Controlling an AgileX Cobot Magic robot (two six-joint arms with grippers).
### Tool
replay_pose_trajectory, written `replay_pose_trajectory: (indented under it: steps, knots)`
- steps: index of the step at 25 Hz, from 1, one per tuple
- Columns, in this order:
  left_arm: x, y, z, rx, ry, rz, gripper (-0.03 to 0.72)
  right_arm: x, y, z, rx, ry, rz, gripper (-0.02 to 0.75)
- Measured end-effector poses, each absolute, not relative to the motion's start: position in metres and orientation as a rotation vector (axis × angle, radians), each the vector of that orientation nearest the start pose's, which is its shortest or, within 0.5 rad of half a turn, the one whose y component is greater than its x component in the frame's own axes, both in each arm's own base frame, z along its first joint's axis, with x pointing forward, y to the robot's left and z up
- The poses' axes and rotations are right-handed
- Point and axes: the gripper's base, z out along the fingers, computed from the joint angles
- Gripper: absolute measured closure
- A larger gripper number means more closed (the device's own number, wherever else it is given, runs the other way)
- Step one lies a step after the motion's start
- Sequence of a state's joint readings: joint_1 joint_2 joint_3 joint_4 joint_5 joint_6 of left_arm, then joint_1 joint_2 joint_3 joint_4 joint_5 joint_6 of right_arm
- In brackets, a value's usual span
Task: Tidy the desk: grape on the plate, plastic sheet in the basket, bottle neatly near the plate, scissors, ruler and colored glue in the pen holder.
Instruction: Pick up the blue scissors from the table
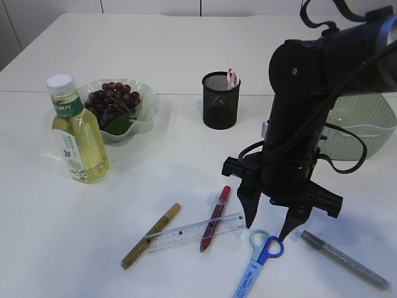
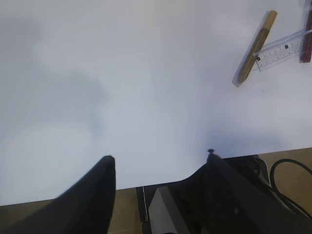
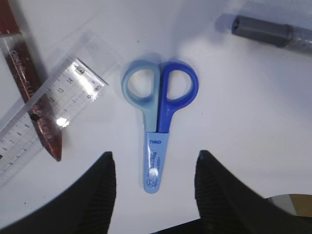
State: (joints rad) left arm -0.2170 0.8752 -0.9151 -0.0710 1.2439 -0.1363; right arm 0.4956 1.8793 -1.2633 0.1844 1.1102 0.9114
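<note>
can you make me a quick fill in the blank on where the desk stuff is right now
1. The grapes lie on the ____.
2. The right gripper hangs open just above the blue ____.
3. The clear ruler lies across the ____ glue pen.
4. The black mesh pen holder already holds something ____ in colour.

Missing words: plate; scissors; red; pink

The scissors (image 3: pixel 157 127) have one pale blue and one deep blue handle over a light blue sheath. The ruler (image 1: pixel 195 233) is clear with black marks. Glue pens are red (image 1: pixel 215 218), gold (image 1: pixel 151 236) and grey glitter (image 1: pixel 345 259). Grapes (image 1: pixel 113 103) are dark purple on a pale green plate (image 1: pixel 146 112). The holder (image 1: pixel 220 100) is black mesh, the basket (image 1: pixel 366 127) light green, the bottle (image 1: pixel 77 131) yellow with a white cap.
</note>
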Motion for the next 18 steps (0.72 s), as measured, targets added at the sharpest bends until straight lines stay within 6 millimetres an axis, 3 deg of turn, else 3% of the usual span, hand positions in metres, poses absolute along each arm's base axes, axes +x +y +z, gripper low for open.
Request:
replay_pose_trajectory:
  steps: [9,18]
  knots:
    - [0.126,-0.034,0.339,0.099,2.681,-0.209,0.263,0.29,0.188,0.163,0.706,3.307,0.073,0.319]
    - [0.126,-0.034,0.339,0.099,2.681,-0.209,0.263,0.29,0.191,0.161,0.669,3.299,0.079,0.319]
